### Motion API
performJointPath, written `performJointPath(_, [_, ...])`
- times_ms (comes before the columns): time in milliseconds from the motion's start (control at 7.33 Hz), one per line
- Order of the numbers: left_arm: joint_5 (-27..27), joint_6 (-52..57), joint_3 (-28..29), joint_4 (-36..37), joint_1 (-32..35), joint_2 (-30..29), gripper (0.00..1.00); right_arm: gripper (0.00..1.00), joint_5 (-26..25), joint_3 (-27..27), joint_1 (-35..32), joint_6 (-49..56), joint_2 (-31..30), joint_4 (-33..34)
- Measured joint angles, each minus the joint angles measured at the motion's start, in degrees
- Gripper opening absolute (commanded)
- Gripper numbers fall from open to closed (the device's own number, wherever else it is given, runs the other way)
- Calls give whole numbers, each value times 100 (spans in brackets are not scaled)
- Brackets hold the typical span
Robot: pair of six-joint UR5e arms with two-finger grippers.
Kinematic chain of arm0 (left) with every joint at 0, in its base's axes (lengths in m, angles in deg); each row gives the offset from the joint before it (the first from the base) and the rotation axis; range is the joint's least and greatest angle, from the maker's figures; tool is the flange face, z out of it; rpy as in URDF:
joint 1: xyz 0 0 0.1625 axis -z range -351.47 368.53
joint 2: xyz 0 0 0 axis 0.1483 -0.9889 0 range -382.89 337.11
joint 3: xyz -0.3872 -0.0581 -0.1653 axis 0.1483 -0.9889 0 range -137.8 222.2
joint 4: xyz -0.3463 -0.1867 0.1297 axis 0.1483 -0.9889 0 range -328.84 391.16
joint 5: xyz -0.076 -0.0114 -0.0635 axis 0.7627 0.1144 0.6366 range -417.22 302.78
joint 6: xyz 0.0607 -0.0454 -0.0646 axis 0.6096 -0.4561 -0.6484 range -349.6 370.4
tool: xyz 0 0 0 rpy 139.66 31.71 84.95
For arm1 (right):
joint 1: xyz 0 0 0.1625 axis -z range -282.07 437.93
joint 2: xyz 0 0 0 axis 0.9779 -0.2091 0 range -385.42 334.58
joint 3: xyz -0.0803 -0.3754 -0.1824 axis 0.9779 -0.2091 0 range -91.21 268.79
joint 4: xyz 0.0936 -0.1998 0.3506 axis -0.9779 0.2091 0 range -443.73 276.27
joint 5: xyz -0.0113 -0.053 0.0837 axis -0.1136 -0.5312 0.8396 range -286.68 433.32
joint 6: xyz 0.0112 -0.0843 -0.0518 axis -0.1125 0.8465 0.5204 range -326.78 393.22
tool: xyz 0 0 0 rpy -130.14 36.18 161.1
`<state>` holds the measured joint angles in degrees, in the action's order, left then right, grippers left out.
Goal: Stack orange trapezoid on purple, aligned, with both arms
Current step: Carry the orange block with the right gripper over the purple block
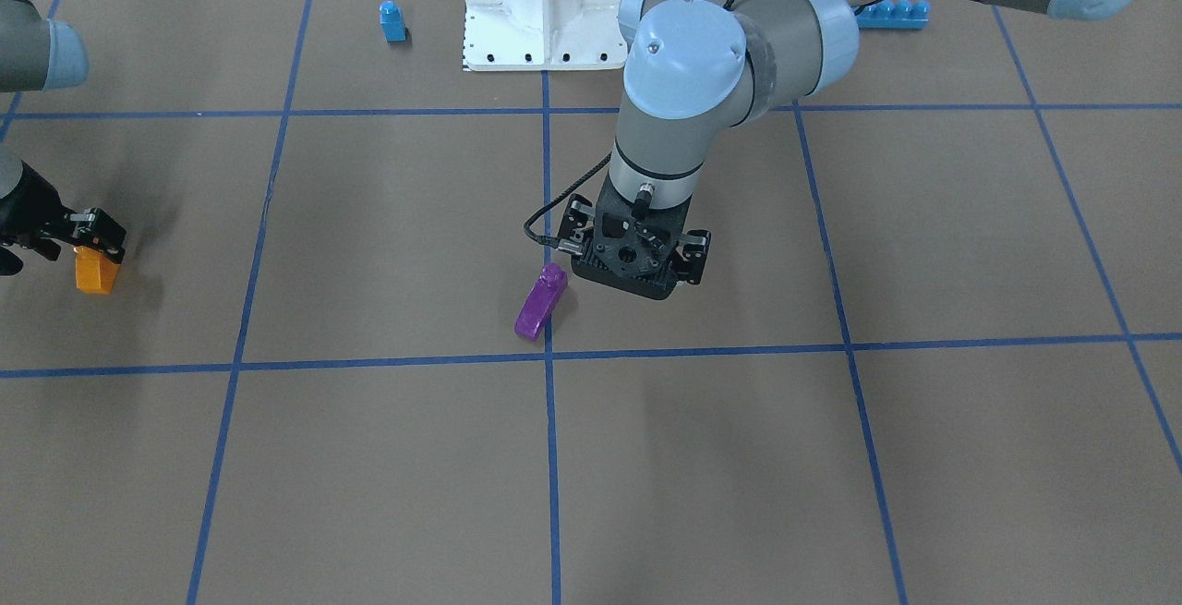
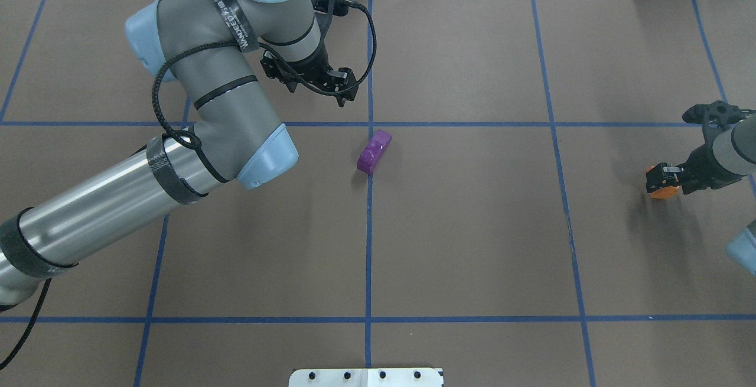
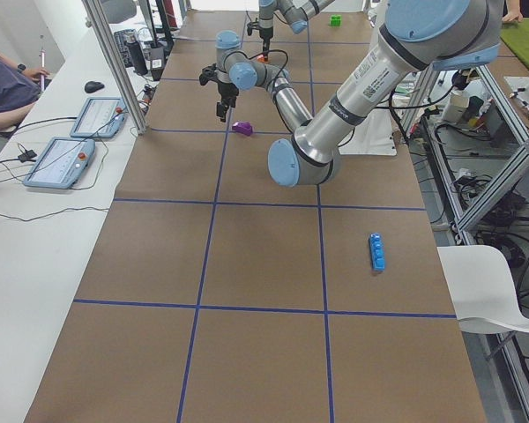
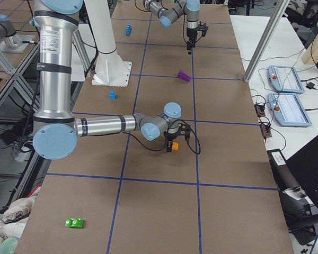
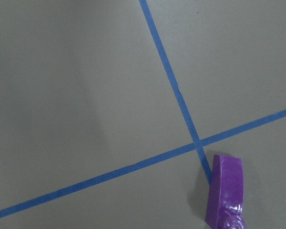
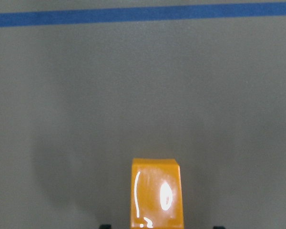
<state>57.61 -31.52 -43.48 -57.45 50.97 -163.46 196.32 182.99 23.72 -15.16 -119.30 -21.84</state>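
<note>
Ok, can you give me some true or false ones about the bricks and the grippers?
1. The purple lies tipped on its side. True.
2. The orange sits on the purple. False: they are far apart.
3. The left gripper holds the purple. False: it hangs near it, open and empty.
4. The right gripper is at the orange. True.
5. A small blue brick stands near the white base. True.
</note>
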Motion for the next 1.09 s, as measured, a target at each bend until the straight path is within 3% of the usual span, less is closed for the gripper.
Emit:
performJointPath(136, [-3,0,-2,-10,-3,25,100,0,3,-14,15,-13,25,7])
performJointPath(409, [-4,0,-2,-29,1,61,100,0,43,8,20,-21,71,28])
performJointPath(682, [3,2,-74,-39,52,192,100,0,454,118,-186,-28,207,100])
performJointPath(1091, [93,508,-823,9,457,1165,100,0,1089,339,-668,-50,1443,1315])
